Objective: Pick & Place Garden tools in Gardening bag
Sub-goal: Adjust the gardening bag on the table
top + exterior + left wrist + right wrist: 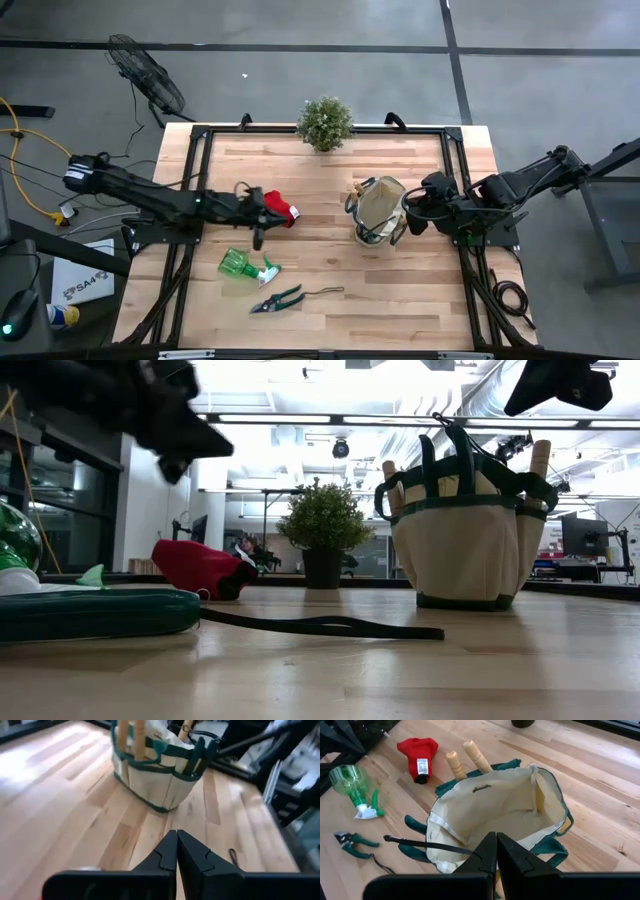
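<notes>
Left gripper (258, 240) shut and empty, beside red glove (281, 209) on counter (330, 300). Right gripper (496, 851) shut, empty, over gardening bag (379, 210). Between picks, seemingly; next grab would need jaws opened.

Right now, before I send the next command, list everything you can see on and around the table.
gardening bag: one, tan with dark green trim, right of centre, upright, mouth open
wooden tool handles: at least three, pale wood, sticking up from the bag's outer pockets
red glove: one, red, left of centre, lying on the table
spray bottle: one, clear green, lying on its side, front left
pruners: one, green handles, dark strap trailing, near the front edge
potted plant: one, bushy green, back edge, centre
table: one, light wood
floor fan: one, dark, off the table's back left
left gripper: shut, empty, between glove and bottle
right gripper: shut, empty, beside the bag
</notes>
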{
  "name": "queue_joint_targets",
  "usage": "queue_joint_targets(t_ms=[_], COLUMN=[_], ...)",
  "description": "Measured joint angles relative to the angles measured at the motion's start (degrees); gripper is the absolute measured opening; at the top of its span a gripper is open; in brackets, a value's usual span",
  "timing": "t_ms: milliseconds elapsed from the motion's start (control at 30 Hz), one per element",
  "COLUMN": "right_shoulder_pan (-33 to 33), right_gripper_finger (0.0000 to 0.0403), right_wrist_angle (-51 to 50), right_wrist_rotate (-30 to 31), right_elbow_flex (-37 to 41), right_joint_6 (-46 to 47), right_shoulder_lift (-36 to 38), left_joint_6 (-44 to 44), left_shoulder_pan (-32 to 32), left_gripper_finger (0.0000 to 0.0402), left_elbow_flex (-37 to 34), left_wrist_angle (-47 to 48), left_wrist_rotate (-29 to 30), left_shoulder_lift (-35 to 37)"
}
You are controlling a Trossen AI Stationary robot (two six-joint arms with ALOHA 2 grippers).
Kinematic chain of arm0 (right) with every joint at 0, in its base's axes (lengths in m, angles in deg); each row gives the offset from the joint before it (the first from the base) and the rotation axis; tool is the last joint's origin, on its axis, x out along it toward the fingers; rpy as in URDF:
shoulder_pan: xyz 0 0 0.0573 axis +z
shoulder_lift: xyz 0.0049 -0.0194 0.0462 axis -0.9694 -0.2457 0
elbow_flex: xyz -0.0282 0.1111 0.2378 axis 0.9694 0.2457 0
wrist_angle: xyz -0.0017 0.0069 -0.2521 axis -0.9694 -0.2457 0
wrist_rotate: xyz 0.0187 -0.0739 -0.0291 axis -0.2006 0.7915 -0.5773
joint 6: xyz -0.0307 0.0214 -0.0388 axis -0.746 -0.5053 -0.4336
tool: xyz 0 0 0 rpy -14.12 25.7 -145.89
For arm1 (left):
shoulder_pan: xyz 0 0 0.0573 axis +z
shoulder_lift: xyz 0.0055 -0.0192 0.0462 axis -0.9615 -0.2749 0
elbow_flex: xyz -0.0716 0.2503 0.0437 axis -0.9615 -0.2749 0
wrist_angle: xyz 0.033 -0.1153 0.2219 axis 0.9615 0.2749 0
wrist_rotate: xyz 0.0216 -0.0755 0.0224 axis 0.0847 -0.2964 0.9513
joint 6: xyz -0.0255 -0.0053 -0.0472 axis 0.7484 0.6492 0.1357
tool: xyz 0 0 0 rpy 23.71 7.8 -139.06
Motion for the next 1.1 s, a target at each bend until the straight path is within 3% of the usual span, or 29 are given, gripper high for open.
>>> queue_joint_targets(t_ms=[133, 400, 533, 1100], right_shoulder_pan=[0.0, 0.0, 0.0, 0.0], right_gripper_finger=[0.0002, 0.0002, 0.0002, 0.0002], right_wrist_angle=[-0.02, -0.02, -0.04, -0.04], right_wrist_rotate=[-0.44, -1.53, -1.55, -3.58], right_elbow_flex=[0.0, 0.0, 0.0, 0.0], right_joint_6=[-0.5, -1.18, -1.9, -3.02], right_shoulder_lift=[0.0, 0.0, 0.0, -0.02], left_joint_6=[-6.73, -15.65, -22.16, -45.52], left_shoulder_pan=[0.02, 0.02, 0.02, 1.97], left_gripper_finger=[0.0033, 0.0148, 0.0185, 0.0193], left_elbow_flex=[7.14, 19.7, 25.05, 46.41], left_wrist_angle=[0.06, 1.41, 1.46, 11.6], left_wrist_rotate=[0.66, 3.66, 2.83, 2.46], left_shoulder_lift=[-8.62, -20.74, -25.57, -42.92])
